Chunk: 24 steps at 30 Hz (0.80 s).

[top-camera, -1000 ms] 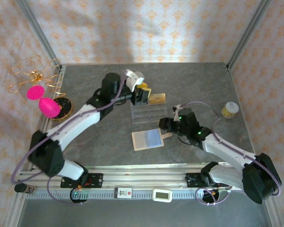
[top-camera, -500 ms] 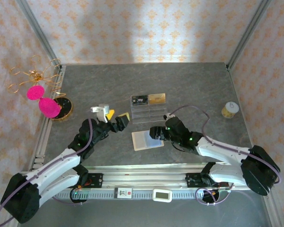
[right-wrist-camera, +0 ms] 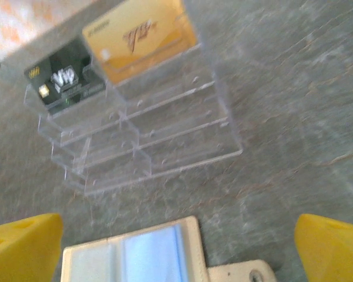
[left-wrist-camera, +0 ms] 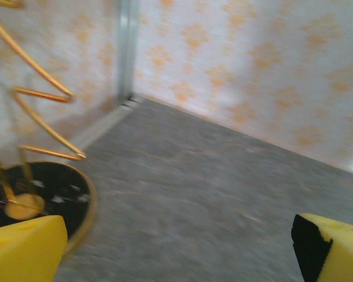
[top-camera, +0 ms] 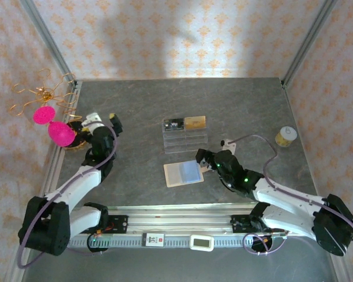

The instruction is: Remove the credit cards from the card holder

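The card holder (top-camera: 183, 174) lies open and flat on the grey table, its pale inside and bluish panel facing up. It also sits at the bottom of the right wrist view as the card holder (right-wrist-camera: 135, 255), with its snap tab (right-wrist-camera: 247, 273). The credit cards stand in the back slot of a clear tray (top-camera: 185, 141): a black card (top-camera: 173, 124) (right-wrist-camera: 62, 76) and a gold card (top-camera: 195, 122) (right-wrist-camera: 142, 38). My right gripper (top-camera: 207, 157) (right-wrist-camera: 177, 244) is open just right of the holder, holding nothing. At the far left my left gripper (top-camera: 97, 122) (left-wrist-camera: 176, 247) is open and empty.
A gold wire stand (top-camera: 41, 94) on a black round base (left-wrist-camera: 35, 194), with pink ornaments (top-camera: 53, 126), stands at the left edge close to my left gripper. A small yellowish roll (top-camera: 286, 136) sits at the right. Patterned walls and metal posts enclose the table.
My left arm has swung from the tray back to the far left, its jaws opening. The right gripper opened, passed over the holder and drew back to its right side.
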Each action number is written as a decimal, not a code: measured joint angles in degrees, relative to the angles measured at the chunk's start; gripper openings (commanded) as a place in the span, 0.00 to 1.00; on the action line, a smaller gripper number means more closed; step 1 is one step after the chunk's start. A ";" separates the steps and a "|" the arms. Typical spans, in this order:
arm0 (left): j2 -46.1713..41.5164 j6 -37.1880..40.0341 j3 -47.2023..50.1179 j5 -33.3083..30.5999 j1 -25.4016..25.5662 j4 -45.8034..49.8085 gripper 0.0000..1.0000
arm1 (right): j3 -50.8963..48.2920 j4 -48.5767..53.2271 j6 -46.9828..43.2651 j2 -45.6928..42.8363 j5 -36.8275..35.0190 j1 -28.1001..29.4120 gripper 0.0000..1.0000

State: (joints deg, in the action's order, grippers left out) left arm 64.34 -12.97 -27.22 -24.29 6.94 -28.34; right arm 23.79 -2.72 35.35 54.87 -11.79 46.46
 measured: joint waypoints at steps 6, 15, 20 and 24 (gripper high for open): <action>6.80 5.60 6.45 3.39 -7.17 -12.70 0.99 | -0.59 -0.50 0.15 -3.15 -6.75 -0.63 1.00; 21.07 7.91 14.29 14.27 -7.80 -36.89 0.99 | 1.25 -1.55 1.05 0.09 -8.37 -15.23 1.00; 23.30 8.63 16.24 17.07 -7.80 -41.92 0.99 | 1.73 -9.84 -5.07 3.80 -11.72 -23.04 1.00; 23.21 8.59 16.24 14.12 -6.86 -45.20 0.99 | 1.25 -21.88 -14.99 9.64 -18.34 -26.40 1.00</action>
State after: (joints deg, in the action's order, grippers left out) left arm 87.55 -4.38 -10.98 -10.17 0.08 -73.54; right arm 25.04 -24.60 20.36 64.51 -30.13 20.05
